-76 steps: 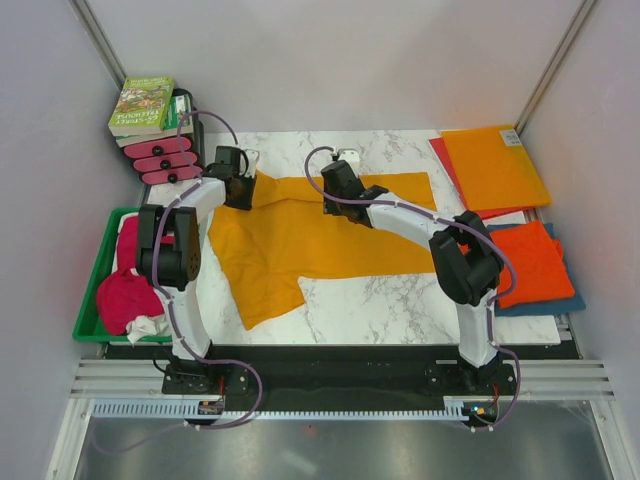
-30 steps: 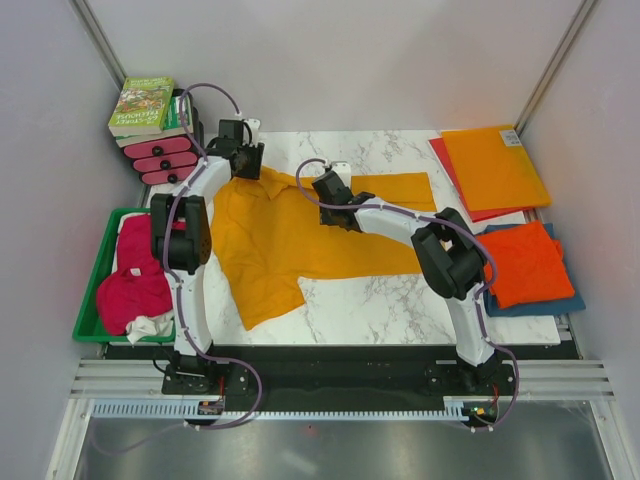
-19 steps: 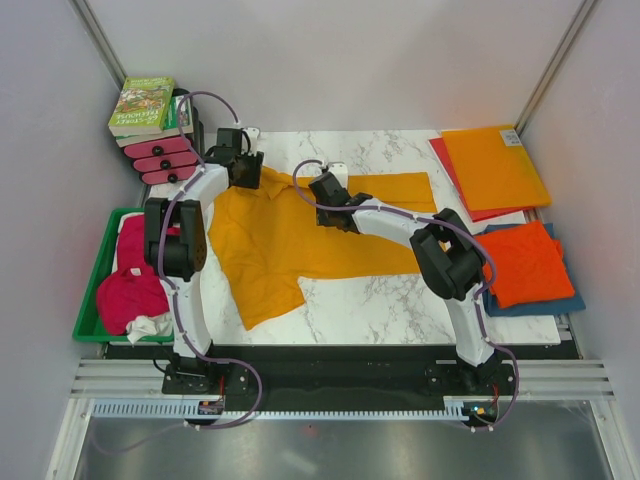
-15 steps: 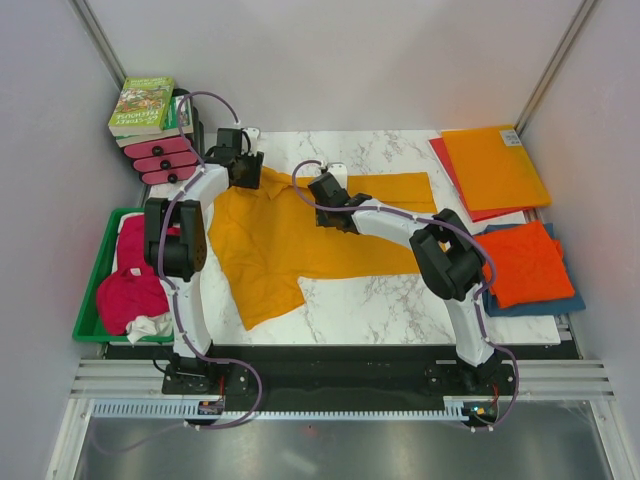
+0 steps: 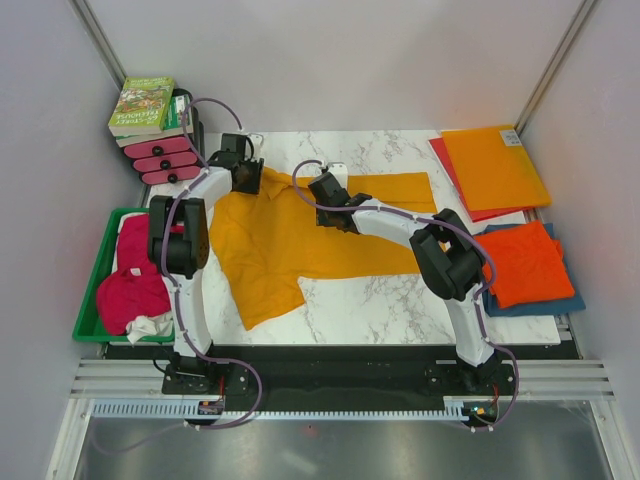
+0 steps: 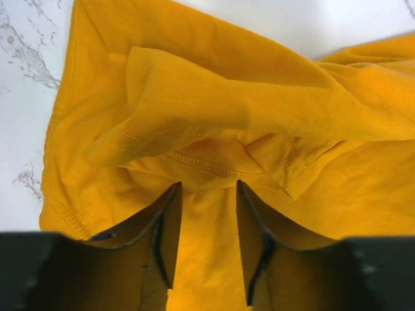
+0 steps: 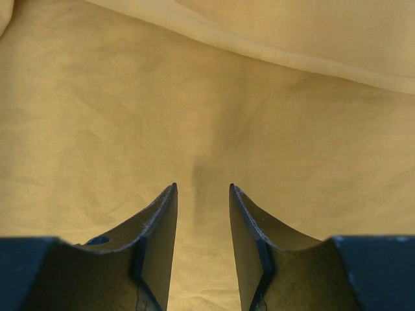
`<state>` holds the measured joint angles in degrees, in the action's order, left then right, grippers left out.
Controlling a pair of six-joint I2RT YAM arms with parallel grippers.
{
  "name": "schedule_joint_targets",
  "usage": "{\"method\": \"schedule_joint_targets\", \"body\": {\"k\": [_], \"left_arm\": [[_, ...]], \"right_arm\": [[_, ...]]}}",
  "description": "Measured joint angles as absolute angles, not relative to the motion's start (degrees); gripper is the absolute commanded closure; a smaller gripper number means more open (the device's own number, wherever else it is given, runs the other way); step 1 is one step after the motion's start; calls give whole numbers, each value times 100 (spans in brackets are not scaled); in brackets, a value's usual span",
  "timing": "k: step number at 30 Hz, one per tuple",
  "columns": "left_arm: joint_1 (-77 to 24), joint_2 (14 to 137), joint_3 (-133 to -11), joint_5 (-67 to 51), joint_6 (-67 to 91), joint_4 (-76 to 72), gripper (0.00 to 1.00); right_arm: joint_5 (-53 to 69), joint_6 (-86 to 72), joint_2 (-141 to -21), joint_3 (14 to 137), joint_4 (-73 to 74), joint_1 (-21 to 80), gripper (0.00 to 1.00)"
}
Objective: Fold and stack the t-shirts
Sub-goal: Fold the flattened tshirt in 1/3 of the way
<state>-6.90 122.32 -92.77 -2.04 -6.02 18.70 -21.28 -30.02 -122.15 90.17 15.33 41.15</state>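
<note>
Well, at the far left of the top view you have a green tray (image 5: pixel 88 305) off the table's (image 5: pixel 400 300) edge, with crumpled pink shirts (image 5: pixel 128 290) heaped in it. Above it, in the upper left corner, books (image 5: pixel 142 104) sit on a stack of pink cases.

Your left pincer (image 5: pixel 250 178) is down on the upper left corner of the gold shirt (image 5: pixel 290 235). That shirt lies spread across the middle of the table, one sleeve reaching toward the lower left. In the left wrist view the left pincer (image 6: pixel 206 188) stands at a narrow gap with gold cloth between its fingers (image 6: pixel 165 227) and a bunched fold with a stitched hem just ahead of the tips. You cannot tell whether it clamps the cloth.

Your right pincer (image 5: pixel 322 188) is over the middle of the shirt, just right of the left one. Its wrist view shows the right pincer (image 7: pixel 202 188) narrowly parted over fairly flat cloth that puckers faintly at the tips. Whether it grips is not clear.

At the upper right lie flat orange sheets (image 5: pixel 493 165), one bearing a small label. Below them, at the right edge, a folded red-orange shirt (image 5: pixel 530 262) lies on a folded blue shirt (image 5: pixel 535 305).
</note>
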Motion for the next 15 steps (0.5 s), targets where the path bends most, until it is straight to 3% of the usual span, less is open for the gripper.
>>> {"method": "schedule_joint_targets", "body": {"k": [6,13,15], "left_arm": [[-722,12481,-9330,-145,-593,1918,64],[-727,12602,-9404,-5,-585,1957,90],[-727,12602,-9408,14,-582,1962,92]], "right_arm": [[-2130,-3006,-12215,9017,1533,4115,56],[-2130,-3044,-12215,9015,1535,4115,56],[-2128,-3050,-12215,9015,1535,4115,56]]}}
